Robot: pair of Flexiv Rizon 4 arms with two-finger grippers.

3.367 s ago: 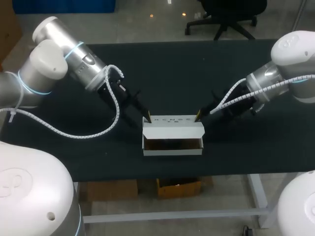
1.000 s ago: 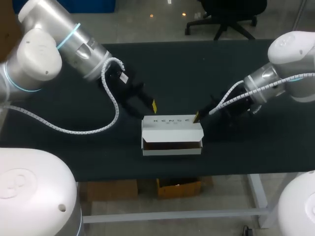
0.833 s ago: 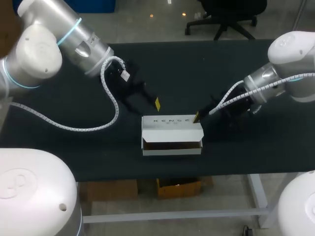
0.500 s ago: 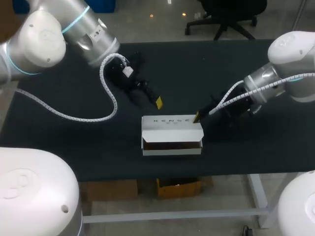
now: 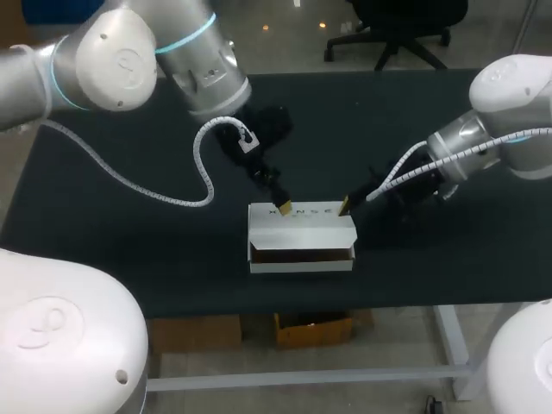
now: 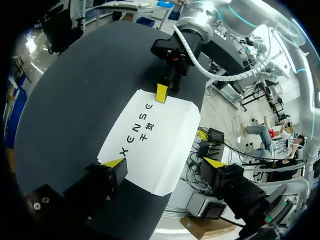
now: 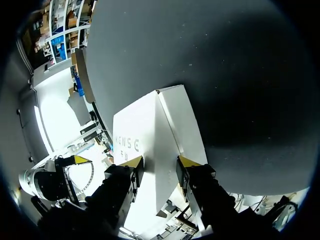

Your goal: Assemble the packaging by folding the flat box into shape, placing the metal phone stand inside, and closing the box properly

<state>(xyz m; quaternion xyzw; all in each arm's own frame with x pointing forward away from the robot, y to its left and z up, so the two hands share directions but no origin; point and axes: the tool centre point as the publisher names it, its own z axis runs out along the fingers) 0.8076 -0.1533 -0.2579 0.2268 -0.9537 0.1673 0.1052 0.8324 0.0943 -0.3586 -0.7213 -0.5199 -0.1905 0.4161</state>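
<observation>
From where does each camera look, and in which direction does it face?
Head view: above and behind the robot, facing down on the table and white box; the left tool and right tool show at the box's back edge.
Left wrist view: on the left wrist, facing down along its own tool onto the box's top.
Right wrist view: on the right wrist, facing along its own tool at the box's end.
Shared: both wrist views show the box and the right tool.

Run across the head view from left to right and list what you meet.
left arm → left gripper → right gripper → right arm. The white box overlaps both grippers in this view, so it has no clear place in the order.
</observation>
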